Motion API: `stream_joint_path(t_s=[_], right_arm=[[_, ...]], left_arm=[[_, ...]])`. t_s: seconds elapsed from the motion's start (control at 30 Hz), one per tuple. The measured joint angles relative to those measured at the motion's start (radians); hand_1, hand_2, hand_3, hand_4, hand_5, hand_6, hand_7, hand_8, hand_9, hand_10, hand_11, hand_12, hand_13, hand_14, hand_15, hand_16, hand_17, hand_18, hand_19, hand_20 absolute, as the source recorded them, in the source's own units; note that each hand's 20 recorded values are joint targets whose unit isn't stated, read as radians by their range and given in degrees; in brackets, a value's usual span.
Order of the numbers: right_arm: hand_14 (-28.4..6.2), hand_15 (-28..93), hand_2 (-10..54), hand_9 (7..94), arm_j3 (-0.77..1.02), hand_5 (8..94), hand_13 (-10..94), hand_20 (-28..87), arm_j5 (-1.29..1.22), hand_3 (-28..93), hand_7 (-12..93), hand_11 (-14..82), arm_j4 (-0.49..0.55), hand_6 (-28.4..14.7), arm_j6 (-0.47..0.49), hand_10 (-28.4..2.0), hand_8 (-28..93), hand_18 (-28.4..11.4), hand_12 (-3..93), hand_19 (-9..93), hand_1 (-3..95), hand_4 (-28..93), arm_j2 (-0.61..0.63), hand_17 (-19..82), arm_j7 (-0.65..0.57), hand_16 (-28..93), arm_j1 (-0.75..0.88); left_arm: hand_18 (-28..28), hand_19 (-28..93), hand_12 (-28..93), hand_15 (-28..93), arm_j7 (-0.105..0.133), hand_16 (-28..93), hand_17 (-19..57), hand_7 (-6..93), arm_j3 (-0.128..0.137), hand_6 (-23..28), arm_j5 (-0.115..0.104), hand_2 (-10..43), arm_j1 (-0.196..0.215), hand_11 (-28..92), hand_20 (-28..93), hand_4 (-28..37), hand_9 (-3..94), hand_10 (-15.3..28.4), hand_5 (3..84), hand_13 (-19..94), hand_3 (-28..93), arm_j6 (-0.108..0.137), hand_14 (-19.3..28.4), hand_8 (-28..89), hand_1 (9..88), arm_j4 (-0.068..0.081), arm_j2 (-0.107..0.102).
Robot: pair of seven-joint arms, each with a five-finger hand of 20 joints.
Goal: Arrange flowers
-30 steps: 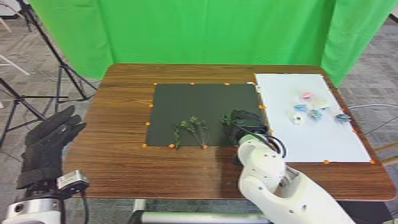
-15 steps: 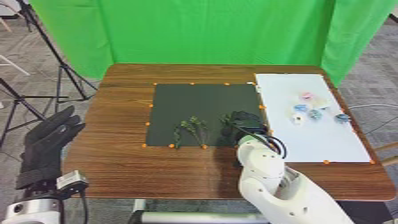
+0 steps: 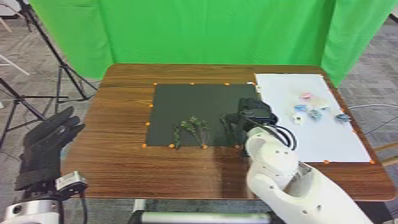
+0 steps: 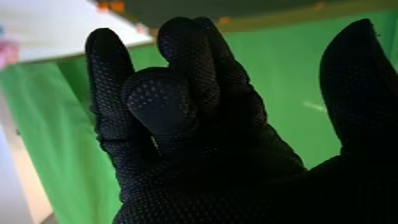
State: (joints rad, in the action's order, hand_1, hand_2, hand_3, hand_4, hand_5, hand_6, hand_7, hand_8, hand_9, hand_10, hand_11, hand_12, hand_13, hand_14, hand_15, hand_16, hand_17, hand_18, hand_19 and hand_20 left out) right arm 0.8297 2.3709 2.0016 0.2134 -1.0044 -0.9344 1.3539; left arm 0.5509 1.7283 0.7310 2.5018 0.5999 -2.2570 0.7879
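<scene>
My right hand [image 3: 254,108]: loosely open, thumb well apart, nothing gripped. Green sprigs [image 3: 193,124] lie to its left, small flowers [image 3: 315,115] to its right. My left hand [image 3: 51,136]: open, empty.

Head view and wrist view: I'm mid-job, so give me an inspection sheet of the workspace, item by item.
Surface: brown table, with a dark mat and, right of it, a white sheet.
Job's things: green sprigs on the mat; pink flower and blue flower among others on the sheet.
Clutter: nothing seen.
Hands: right hand open, near the mat's right edge; left hand open, left of the table.
Cables: black cables looping at the right wrist.
Surroundings: green curtain behind, tripod at left.
</scene>
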Motion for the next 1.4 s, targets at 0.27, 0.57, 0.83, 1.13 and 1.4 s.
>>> stream_joint_path(t_s=[0.27, 0.57, 0.83, 1.13, 1.4], right_arm=[[-17.8, 82, 4.4, 55.5, 0.035, 55.1, 66, -18, -0.042, 72, 14, 53.8, -0.008, -19.5, -0.001, -28.3, -4, -28.4, 26.4, 93, 22.0, -18, 0.051, 38, -0.004, 24, -0.042], [-18.6, 82, 4.1, 53.8, 0.029, 53.6, 64, -18, -0.185, 73, 14, 54.2, -0.14, -19.7, 0.078, -28.4, -4, -28.4, 26.5, 93, 22.3, -18, 0.131, 39, -0.078, 24, -0.116], [-20.1, 84, 3.0, 47.8, -0.063, 51.0, 58, -17, -0.151, 73, 15, 46.4, -0.235, -19.5, 0.077, -28.4, -5, -28.4, 25.5, 93, 24.2, -19, 0.227, 39, -0.138, 21, -0.155], [-18.8, 84, 3.1, 49.1, 0.013, 53.9, 59, -15, -0.129, 73, 15, 47.5, -0.285, -19.7, 0.087, -28.4, -5, -28.3, 25.1, 93, 25.7, -19, 0.163, 40, -0.101, 20, -0.19], [-18.6, 84, 2.4, 50.0, -0.003, 54.8, 60, -14, -0.123, 74, 15, 48.3, -0.278, -19.5, 0.081, -28.4, -5, -28.3, 24.6, 93, 26.1, -19, 0.191, 40, -0.104, 21, -0.182]], left_arm=[[20.6, 56, 7, 61, -0.007, -16, -10.8, 15.7, -0.001, 9.8, 0.008, 5.6, 0.0, 36, 5, -19.7, 32.0, 19.0, 38.4, 21, 83, -0.001, 25.5, -11, 25.6, -0.002, 0.01], [20.7, 56, 7, 61, 0.0, -16, -10.8, 15.8, 0.0, 9.8, 0.008, 5.5, 0.0, 36, 5, -19.8, 32.1, 18.9, 38.3, 21, 83, 0.001, 25.5, -11, 25.6, -0.004, 0.013], [20.7, 56, 7, 61, 0.016, -16, -10.8, 15.9, -0.004, 9.7, 0.004, 5.4, 0.0, 36, 4, -19.7, 32.1, 19.0, 38.3, 21, 83, 0.004, 25.4, -11, 25.6, -0.004, 0.011], [20.6, 56, 7, 61, 0.018, -16, -10.7, 16.0, -0.017, 9.8, 0.004, 5.4, -0.011, 36, 4, -19.7, 32.1, 19.0, 38.3, 21, 83, 0.004, 25.4, -11, 25.6, -0.002, 0.006], [20.7, 56, 7, 61, 0.022, -16, -10.8, 16.1, -0.016, 9.8, -0.001, 5.3, -0.012, 36, 4, -19.9, 32.1, 19.0, 38.3, 21, 83, 0.004, 25.4, -11, 25.7, -0.002, -0.001]])
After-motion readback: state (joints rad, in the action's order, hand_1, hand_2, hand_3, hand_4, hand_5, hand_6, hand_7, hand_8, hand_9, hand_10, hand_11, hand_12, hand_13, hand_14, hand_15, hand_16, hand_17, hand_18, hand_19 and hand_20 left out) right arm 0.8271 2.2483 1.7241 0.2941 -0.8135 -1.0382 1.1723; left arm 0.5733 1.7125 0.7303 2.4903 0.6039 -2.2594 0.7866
